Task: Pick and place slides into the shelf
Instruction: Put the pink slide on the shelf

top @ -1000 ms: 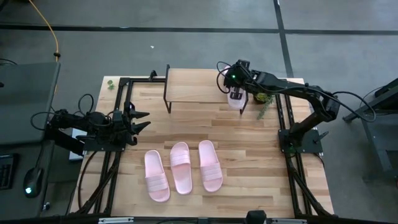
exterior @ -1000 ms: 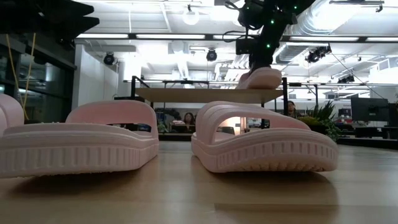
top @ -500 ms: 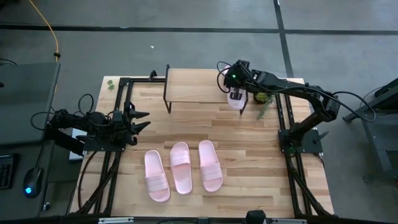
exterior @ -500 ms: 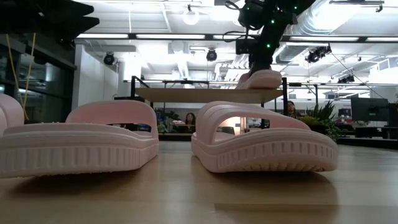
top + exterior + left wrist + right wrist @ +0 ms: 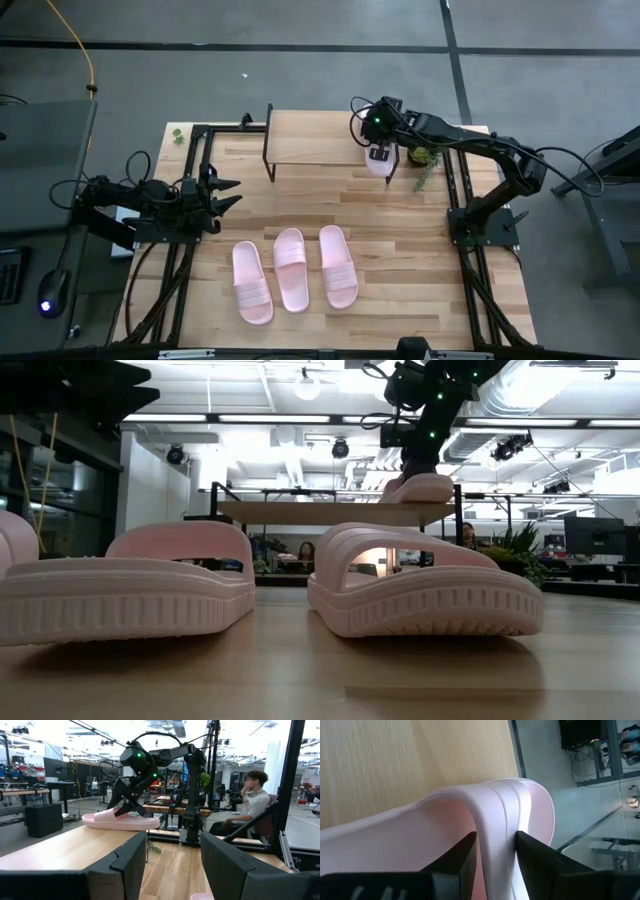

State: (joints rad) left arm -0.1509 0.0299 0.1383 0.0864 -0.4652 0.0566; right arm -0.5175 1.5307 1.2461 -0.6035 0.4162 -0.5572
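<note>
Right claw (image 5: 380, 152) stretched across the bench (image 5: 420, 290) to the shelf (image 5: 310, 140), fingers (image 5: 457, 855) parted either side of a pink slide's (image 5: 379, 160) strap, grip uncertain. Slide atop the shelf's right end, long axis running front to back. Left claw (image 5: 225, 193) parked at bench's left edge, open, empty.

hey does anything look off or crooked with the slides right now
One slide sits at the shelf's right end, overhanging its front edge, with the right gripper at its strap. The three slides on the table lie neatly.
</note>
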